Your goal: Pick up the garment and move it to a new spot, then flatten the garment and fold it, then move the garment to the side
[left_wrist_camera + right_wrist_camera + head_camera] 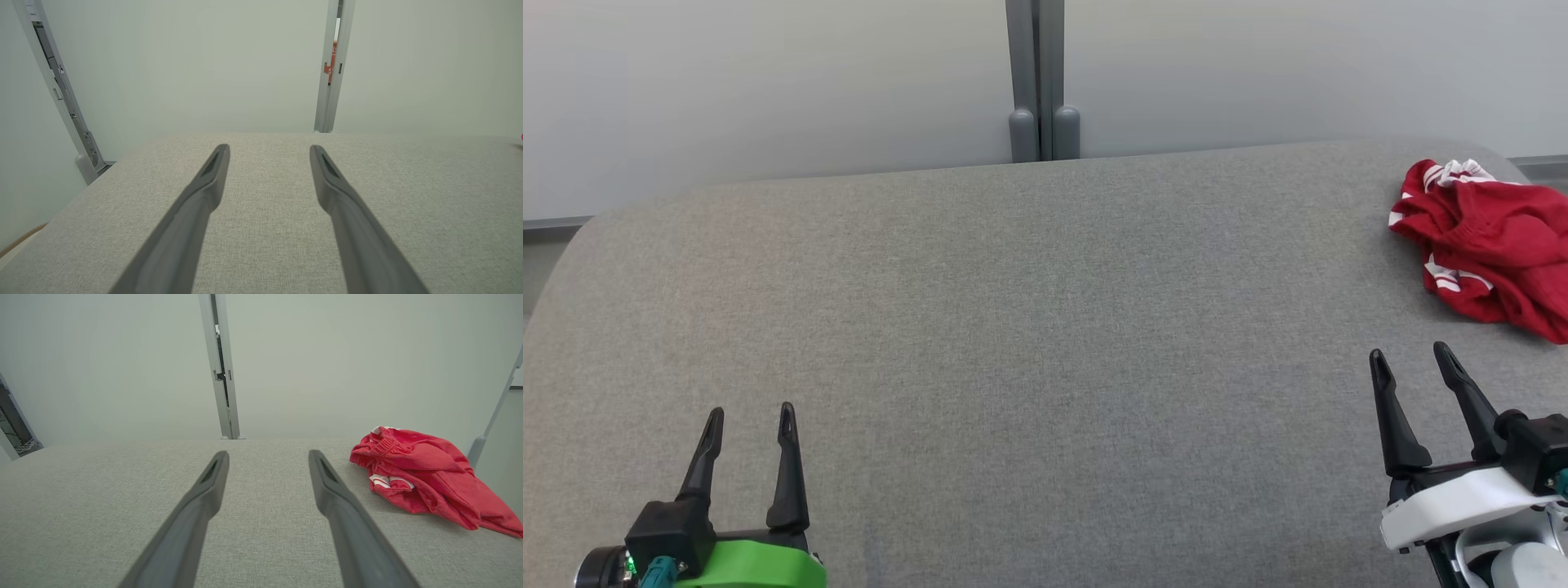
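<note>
At the lower left the left gripper [751, 410] hovers low over the grey padded table [1029, 327], its two dark fingers spread wide with nothing between them. At the lower right the right gripper [1409, 351] is likewise spread and empty, its fingers angled slightly left toward the far edge. In the far right corner, well apart from the left arm and near the right one, the red garment [1486, 237] lies crumpled in a heap with white stripes showing among the folds. The gathered waistband in the right wrist view suggests shorts. It looks light, soft and limp, so it should sag and trail once lifted. The bunched waistband — thicker, less likely to slip — seems a better place to pinch than a loose thin edge.
</note>
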